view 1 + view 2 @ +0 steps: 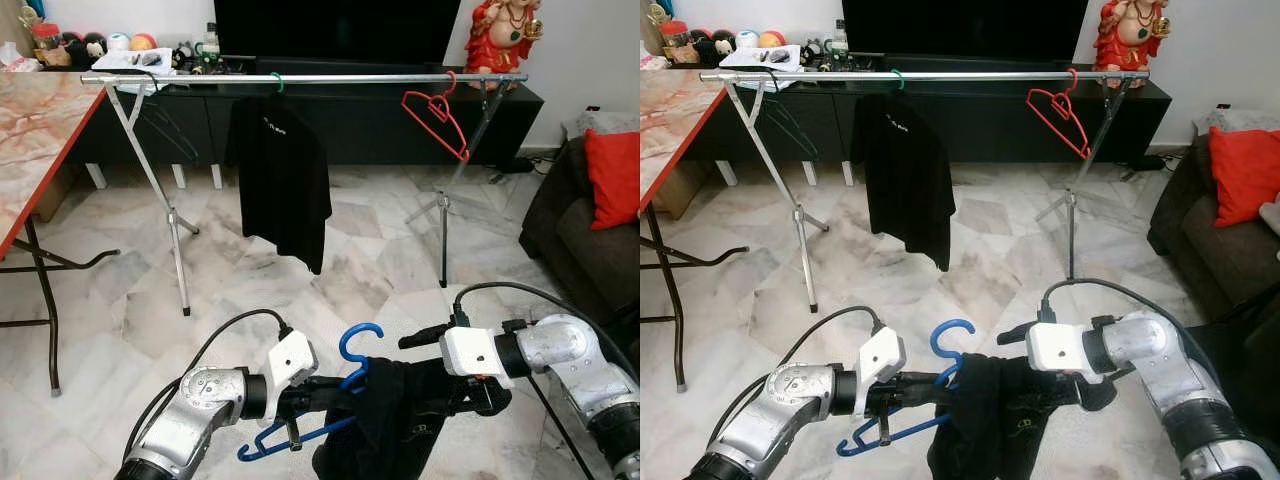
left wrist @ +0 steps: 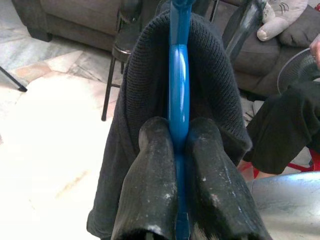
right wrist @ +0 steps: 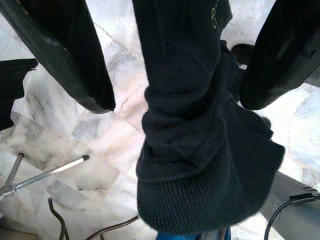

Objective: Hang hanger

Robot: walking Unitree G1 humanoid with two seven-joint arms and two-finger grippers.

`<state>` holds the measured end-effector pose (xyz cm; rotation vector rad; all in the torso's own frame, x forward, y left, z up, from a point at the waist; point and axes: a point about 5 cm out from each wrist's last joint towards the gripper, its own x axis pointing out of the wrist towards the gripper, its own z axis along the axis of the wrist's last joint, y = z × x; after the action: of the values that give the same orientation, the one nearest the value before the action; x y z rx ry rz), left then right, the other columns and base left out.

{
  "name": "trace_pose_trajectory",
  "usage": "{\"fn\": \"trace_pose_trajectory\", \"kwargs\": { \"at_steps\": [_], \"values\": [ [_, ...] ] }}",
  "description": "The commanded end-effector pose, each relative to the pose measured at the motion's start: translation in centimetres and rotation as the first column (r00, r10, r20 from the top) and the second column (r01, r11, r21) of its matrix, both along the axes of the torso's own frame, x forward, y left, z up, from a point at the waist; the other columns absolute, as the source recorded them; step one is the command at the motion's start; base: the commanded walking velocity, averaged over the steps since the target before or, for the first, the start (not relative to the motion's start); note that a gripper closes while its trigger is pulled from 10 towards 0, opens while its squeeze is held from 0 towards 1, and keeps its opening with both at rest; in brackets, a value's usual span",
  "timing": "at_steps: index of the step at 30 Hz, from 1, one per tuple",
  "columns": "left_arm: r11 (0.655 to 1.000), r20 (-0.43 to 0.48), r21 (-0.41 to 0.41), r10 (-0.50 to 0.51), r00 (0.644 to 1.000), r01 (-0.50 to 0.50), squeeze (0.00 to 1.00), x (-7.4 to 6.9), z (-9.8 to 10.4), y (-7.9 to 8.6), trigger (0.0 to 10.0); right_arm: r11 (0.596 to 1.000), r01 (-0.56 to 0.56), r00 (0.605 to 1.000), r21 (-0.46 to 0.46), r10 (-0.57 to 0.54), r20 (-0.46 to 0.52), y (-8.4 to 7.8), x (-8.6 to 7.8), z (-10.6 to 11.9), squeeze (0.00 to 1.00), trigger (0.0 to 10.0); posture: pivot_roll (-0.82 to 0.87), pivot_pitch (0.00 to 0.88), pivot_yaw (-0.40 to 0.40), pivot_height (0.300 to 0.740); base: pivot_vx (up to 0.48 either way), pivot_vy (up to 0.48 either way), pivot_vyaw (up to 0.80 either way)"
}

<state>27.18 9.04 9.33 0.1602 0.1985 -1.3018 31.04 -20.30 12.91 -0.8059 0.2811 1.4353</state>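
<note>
Left gripper (image 1: 300,395), high over marble floor (image 1: 130,310): fingers (image 2: 150,175) pinched tight on blue hanger (image 1: 345,380). Hanger carries a dark garment (image 1: 385,420), draped and hanging between the two arms. Right gripper (image 1: 455,395): fingers (image 3: 65,55) spread wide, garment between them, not clamped. Beyond, metal rail (image 1: 300,77) holds a black shirt (image 1: 283,180) and, farther right, a red hanger (image 1: 437,115).

Ahead of me the rail (image 1: 300,78) lies bare between the black shirt (image 1: 283,180) and the red hanger (image 1: 437,115); open floor (image 1: 380,270) leads there.
</note>
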Motion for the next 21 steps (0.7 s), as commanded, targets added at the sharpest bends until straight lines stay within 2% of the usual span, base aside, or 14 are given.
{"fn": "trace_pose_trajectory", "kwargs": {
  "at_steps": [1, 9, 16, 21],
  "values": [
    [0.999, 0.031, -0.007, -0.048, 0.998, 0.048, 0.0, -0.2, 0.8, -0.6, 10.0, 1.0, -0.014, 1.0, 0.002, 0.014, 0.014, 0.3, 0.3, 0.0, 0.0, 10.0, -0.07, 0.109, -0.089, 0.74, 0.0, 0.0, 0.0],
    [0.996, 0.032, 0.006, -0.084, 0.996, 0.084, 0.0, -0.4, 1.1, -0.7, 10.0, 0.999, -0.017, 1.0, 0.035, 0.016, 0.012, 0.9, 0.7, 0.1, 0.0, 10.0, -0.06, 0.117, -0.092, 0.74, 0.0, 0.0, 0.0],
    [0.994, 0.046, 0.01, -0.109, 0.993, 0.108, 0.0, -0.5, 1.4, -1.1, 10.0, 0.998, -0.047, 0.996, 0.044, 0.05, -0.07, 1.0, 0.3, -0.6, 0.0, 10.0, -0.06, 0.121, -0.095, 0.74, 0.0, 0.0, 0.0],
    [0.993, 0.056, 0.015, -0.116, 0.992, 0.115, 0.0, -0.4, 1.5, -1.2, 10.0, 0.998, -0.05, 0.995, 0.032, 0.052, -0.089, 1.0, 0.2, -1.1, 0.0, 10.0, -0.06, 0.121, -0.095, 0.74, 0.0, 0.0, 0.0]
  ]
}}
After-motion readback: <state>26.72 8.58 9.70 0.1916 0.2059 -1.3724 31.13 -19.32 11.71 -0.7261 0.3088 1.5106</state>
